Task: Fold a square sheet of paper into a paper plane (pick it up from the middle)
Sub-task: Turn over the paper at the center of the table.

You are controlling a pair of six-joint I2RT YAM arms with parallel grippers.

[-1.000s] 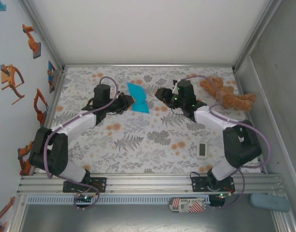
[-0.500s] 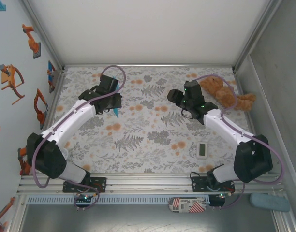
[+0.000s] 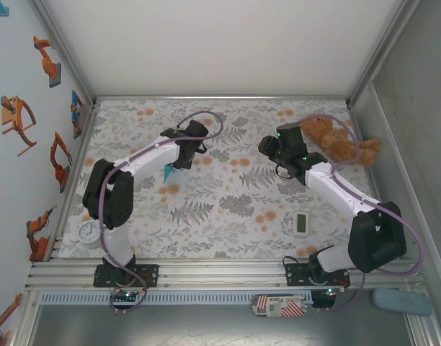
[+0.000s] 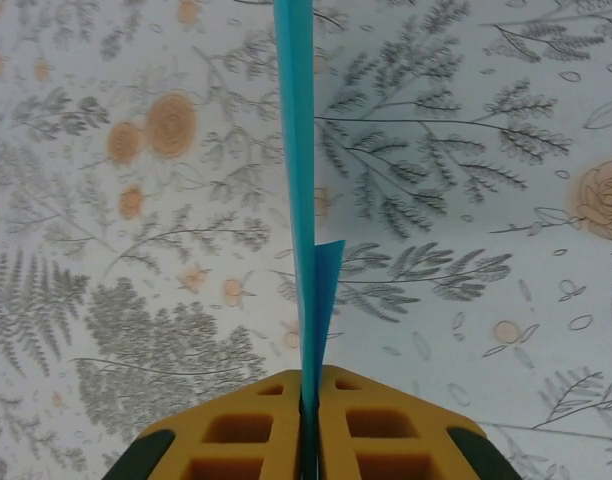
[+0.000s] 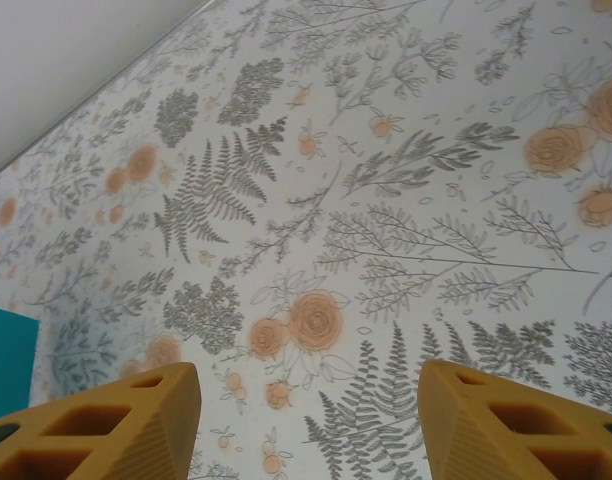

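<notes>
Seen from above, two arms reach over a flowered cloth, with a brown bear lying at its far right corner. The left arm rises from its base and bends sharply at the elbow. Its white forearm stretches toward the far side, and the wrist curls so the left gripper points down, well to the left of the bear. The gripper is clenched on the paper, a cyan piece that hangs from it as a small downward point; whether the tip touches the cloth cannot be told. In the left wrist view its yellow fingers press flat together with the paper pinched between them. The paper shows edge-on there, a thin folded strip running straight away from the fingertips, with a short flap standing off one side. The right arm bends at the near right and slants its forearm toward the bear. It ends with the right gripper just to the bear's left, apart from the paper. In the right wrist view its fingers stand wide apart, released, with bare cloth between them and a patch of cyan at the left edge. A white timer lies on the cloth, nearer the arm bases than the bear.
</notes>
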